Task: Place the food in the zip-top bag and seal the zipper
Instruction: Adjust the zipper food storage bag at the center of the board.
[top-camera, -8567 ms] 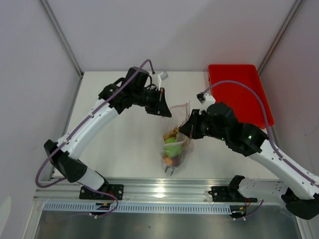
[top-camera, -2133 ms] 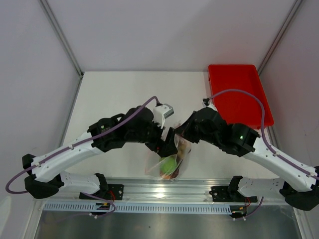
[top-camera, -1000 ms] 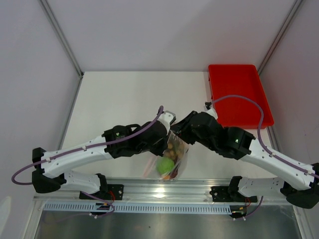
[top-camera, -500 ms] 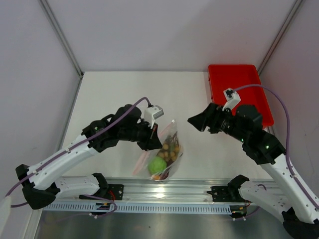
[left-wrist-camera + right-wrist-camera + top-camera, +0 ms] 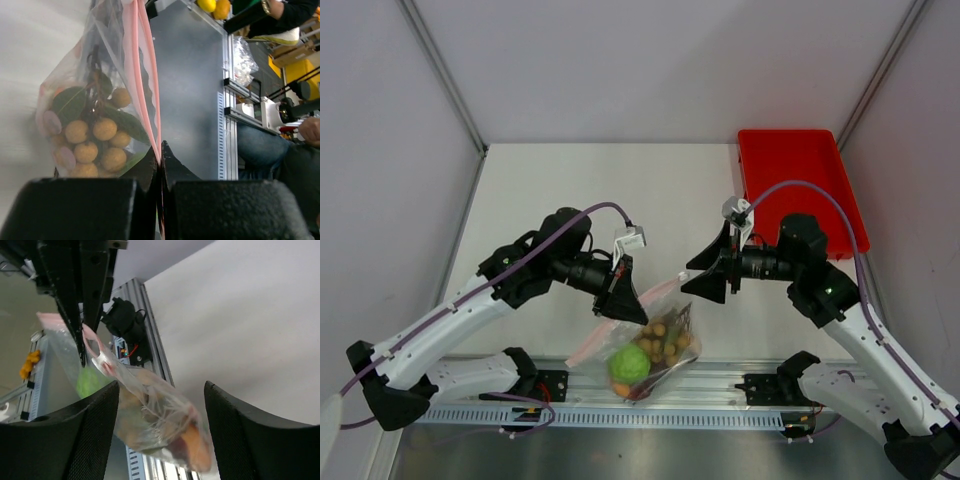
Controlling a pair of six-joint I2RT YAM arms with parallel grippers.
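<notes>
Left wrist view: the left end effector point(image 5: 160, 150) is clenched on the zipper point(image 5: 149, 95), its two black fingers pressed together with the pink strip pinched between them. From that grip hangs the zip-top bag point(image 5: 70, 80), and through its clear wall show the bunch of small tan round fruits point(image 5: 95, 145) and some dark green leaves. In the top external view the bag sags over the near edge of the bench point(image 5: 570, 190), partly above the aluminium rail point(image 5: 740, 372). The large green round fruit point(image 5: 629, 365) sits low inside it, with the tan fruits just beyond. The right end effector point(image 5: 708, 282) is released, its fingers spread wide and gripping nothing, just beside the bag's upper corner. Whether it touches the plastic cannot be told. The red tray point(image 5: 800, 190) lies at the far right of the bench, well apart from the bag
</notes>
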